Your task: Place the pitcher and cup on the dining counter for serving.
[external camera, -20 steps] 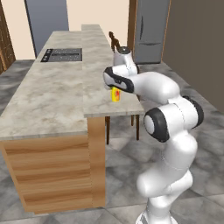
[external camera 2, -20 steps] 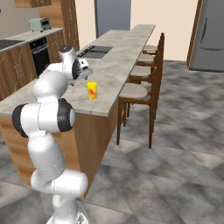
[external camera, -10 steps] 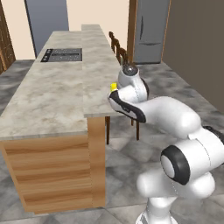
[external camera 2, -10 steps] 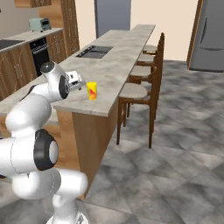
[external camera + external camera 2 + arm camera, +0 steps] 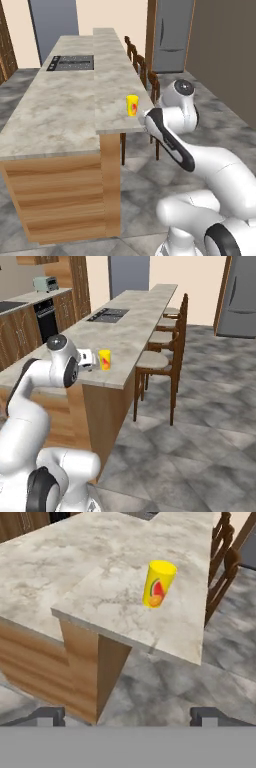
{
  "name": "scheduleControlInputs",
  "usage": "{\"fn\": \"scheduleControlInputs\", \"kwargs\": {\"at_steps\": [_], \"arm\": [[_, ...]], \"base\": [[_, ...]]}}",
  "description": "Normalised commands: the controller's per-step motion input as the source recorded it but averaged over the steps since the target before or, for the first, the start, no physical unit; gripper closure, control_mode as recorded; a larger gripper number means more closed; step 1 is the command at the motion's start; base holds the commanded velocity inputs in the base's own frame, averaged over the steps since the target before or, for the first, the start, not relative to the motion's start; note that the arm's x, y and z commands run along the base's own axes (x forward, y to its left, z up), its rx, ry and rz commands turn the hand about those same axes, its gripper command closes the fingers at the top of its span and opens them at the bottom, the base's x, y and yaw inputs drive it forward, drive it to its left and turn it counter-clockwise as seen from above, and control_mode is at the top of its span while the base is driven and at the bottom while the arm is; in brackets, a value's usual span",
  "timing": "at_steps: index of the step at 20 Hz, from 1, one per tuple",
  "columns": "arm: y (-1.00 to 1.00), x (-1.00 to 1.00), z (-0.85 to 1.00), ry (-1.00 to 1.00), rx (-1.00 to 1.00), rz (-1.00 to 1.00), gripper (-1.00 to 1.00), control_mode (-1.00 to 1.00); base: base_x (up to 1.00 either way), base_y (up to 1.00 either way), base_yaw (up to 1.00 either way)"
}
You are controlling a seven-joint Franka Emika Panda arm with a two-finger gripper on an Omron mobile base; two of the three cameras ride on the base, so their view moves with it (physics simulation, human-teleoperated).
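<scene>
The cup (image 5: 158, 583), a small yellow tumbler with a red-orange mark, stands upright on the dining counter (image 5: 115, 612) near its near right corner. It also shows as the cup (image 5: 132, 105) and the cup (image 5: 104, 359) in the base views. My gripper (image 5: 129, 716) is open with nothing between its fingers. It hangs back from the cup, off the counter's near end and a little above its top. In the right base view the hand (image 5: 87, 359) sits just left of the cup, not touching it. The pitcher is out of view.
Wooden stools (image 5: 156, 359) line the counter's right side. A cooktop (image 5: 73, 62) is set into the far part of the top. A grey fridge (image 5: 171, 35) stands at the back, and an oven (image 5: 48, 318) with a toaster (image 5: 45, 283) is on the left wall. Grey tiled floor (image 5: 200, 421) lies to the right.
The arm has folded back from over the cup toward the base, drawing the open hand off the counter's near end. The cup has stayed where it was.
</scene>
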Motion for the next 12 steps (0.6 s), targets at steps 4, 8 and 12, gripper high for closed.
{"fn": "scheduleControlInputs", "kwargs": {"at_steps": [4, 8, 12], "arm": [[-0.04, -0.25, 0.03, 0.00, 0.02, 0.01, -1.00, 1.00], [0.00, 0.00, 0.00, 0.00, 0.00, 0.00, -1.00, 1.00], [0.00, 0.00, 0.00, 0.00, 0.00, 0.00, -1.00, 1.00]], "base": [[-0.69, 0.14, 0.23], [-0.20, 0.88, 0.68], [0.00, 0.73, 0.87]]}}
